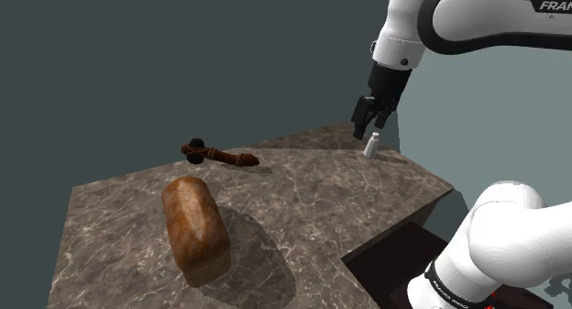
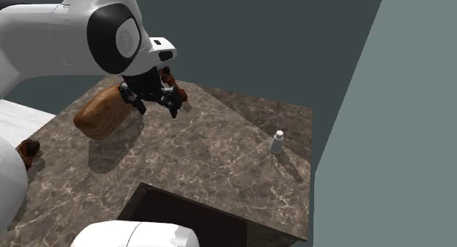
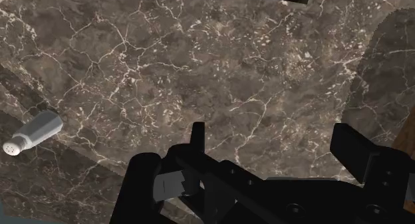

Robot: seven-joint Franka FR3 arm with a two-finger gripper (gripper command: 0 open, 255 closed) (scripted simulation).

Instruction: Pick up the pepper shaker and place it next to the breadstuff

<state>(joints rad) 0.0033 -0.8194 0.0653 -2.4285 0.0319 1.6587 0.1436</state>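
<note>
The pepper shaker [image 1: 370, 147] is a small white bottle with a pale cap, standing upright near the far corner of the dark marble counter [image 1: 302, 202]. It also stands by the counter's right edge in the second exterior view [image 2: 277, 141]. The breadstuff, a brown loaf [image 1: 194, 229], lies well away from it toward the shoulder view's left [image 2: 102, 113]. My black gripper [image 1: 368, 126] hangs in the air above the counter, open and holding nothing [image 2: 157, 104]. In the wrist view the shaker [image 3: 33, 133] sits off to one side of my fingers [image 3: 197, 139], not between them.
A dark brown turned wooden piece [image 1: 220, 156] lies on the counter behind the loaf. A dark recess [image 1: 403, 252] cuts into the counter near the arm's stand. Another small brown object [image 2: 29, 152] sits at the second exterior view's left edge. Grey walls border the counter.
</note>
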